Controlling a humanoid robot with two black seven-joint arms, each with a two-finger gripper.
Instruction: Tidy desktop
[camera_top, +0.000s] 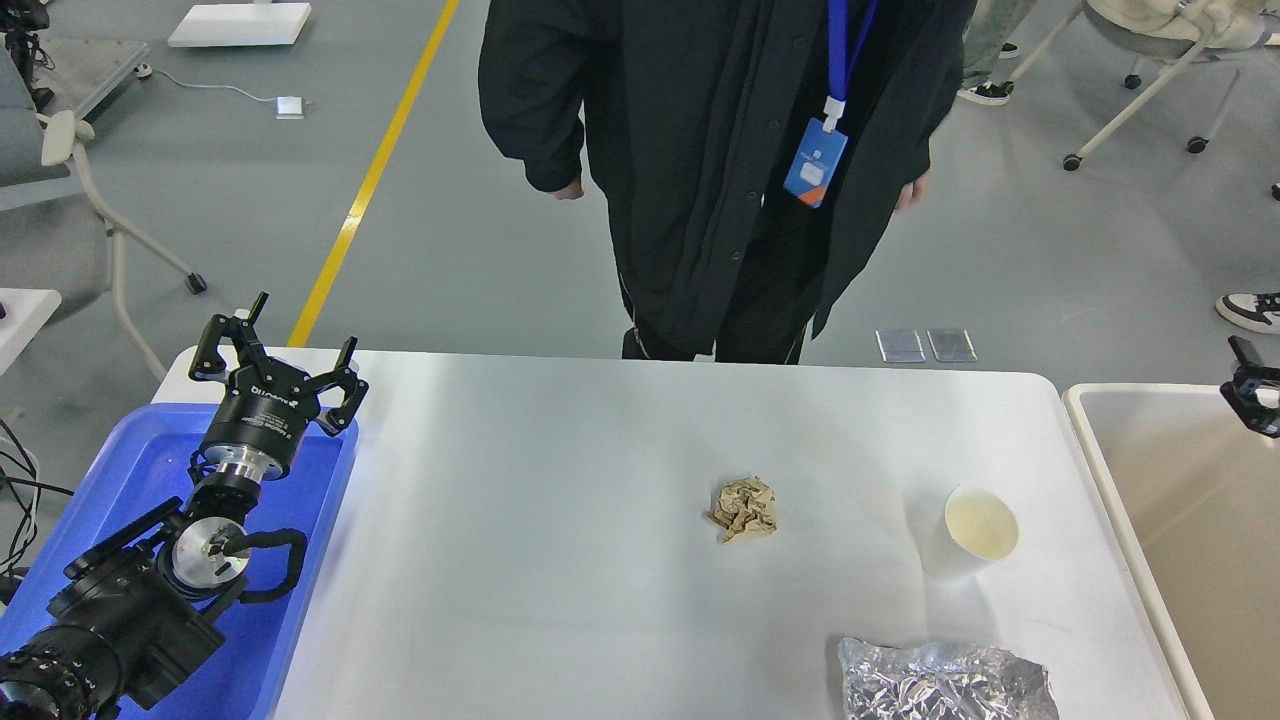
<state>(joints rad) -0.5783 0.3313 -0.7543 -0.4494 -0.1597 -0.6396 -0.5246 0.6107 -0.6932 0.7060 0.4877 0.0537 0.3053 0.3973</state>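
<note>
one desktop (560, 500) fills the middle of the view, its far edge running below a person in a black coat (720, 170) who stands just beyond it, its near edge cut off by the frame. two containers flank it: one blue tray (120, 470) over the left edge near the far left corner, and one cream-white bin (1170, 500) just past the right edge. three loose things lie on the desk, all in the right half: one sheet of crumpled foil (945, 682) at the near edge, one white paper cup (970, 532) upright near the right edge, and one ball of crumpled brown paper (744, 509) near the middle, apart from the cup. the left half of the desk, from the tray to the paper ball, is bare white surface. the left gripper (275, 355) hangs above the tray's far end, fingers spread wide and holding nothing. the right gripper (1252, 390) shows only as a dark sliver at the right frame edge over the bin; whether its fingers are apart or together cannot be told.
</note>
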